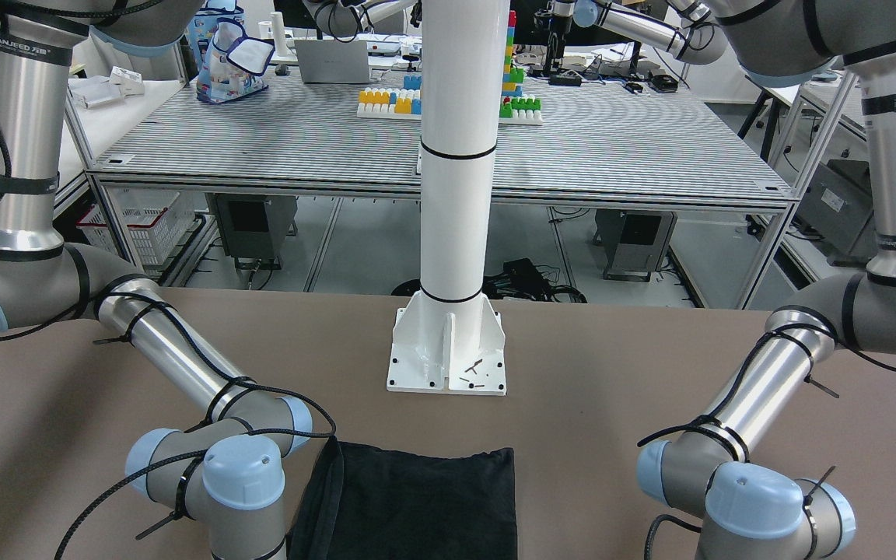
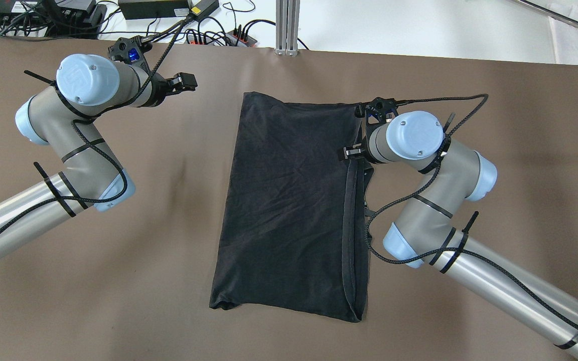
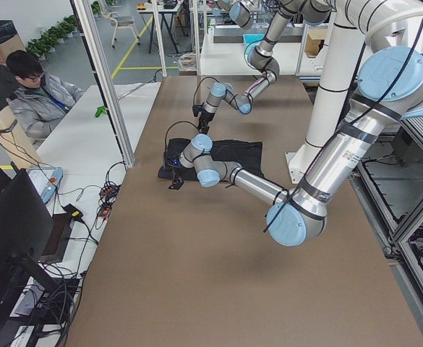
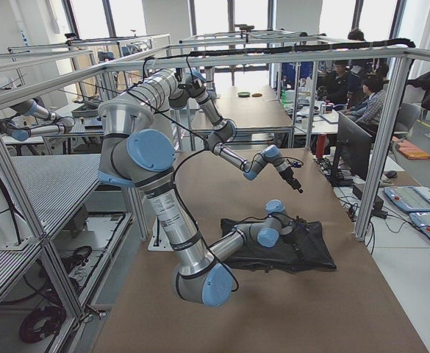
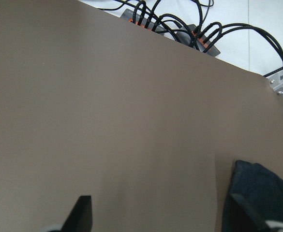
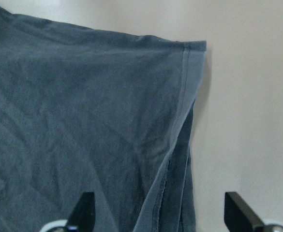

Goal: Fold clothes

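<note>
Tabletop is the biggest thing, brown and flat, and it fills most of the overhead view. A tall white pillar stands on it on a square base. In the front-facing view the pillar is at 12 o'clock from the clothes, with bare tabletop between them.

The left arm comes in from 8 o'clock in the overhead view. The right arm comes in from 4 o'clock.

The clothes are one black, thin piece of cloth. It lies flat in the middle of the tabletop in a long shape with small wrinkles. A sewn hem runs down its 3 o'clock side, and more layers of cloth show under that edge.

The left gripper hangs over bare tabletop at about 10 o'clock from the clothes. Its two fingers are spread wide and hold nothing. One corner of the black cloth shows at 4 o'clock in the left wrist view.

The right gripper is over the hemmed edge, near the cloth's 1 o'clock corner. Its fingers are spread wide too, with the hem between them, and they are not pinching it.

A power strip with black cables lies past the tabletop's far edge, at 12 o'clock in the overhead view.
</note>
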Controlling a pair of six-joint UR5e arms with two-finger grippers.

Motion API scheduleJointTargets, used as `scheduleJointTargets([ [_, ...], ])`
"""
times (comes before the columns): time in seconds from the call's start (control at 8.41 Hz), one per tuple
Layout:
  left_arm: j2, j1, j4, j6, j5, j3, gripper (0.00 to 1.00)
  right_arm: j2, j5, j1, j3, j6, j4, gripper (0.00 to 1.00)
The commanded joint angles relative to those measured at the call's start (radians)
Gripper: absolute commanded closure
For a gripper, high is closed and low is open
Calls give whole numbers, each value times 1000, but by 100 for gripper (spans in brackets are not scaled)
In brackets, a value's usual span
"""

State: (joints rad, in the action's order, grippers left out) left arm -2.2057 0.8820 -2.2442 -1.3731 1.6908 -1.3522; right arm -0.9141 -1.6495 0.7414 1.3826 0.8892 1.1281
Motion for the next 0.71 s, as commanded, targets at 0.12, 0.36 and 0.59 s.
scheduleJointTargets([
  [0.12,0,-1,0,-4,0,7,0,14,42,-4,-59,-4,-33,6],
  [0.36,0,-2,0,-4,0,7,0,-15,42,-4,-51,8,-34,6],
  [0.59,-2,0,0,-1,0,7,0,-12,42,-11,-56,8,-34,6],
])
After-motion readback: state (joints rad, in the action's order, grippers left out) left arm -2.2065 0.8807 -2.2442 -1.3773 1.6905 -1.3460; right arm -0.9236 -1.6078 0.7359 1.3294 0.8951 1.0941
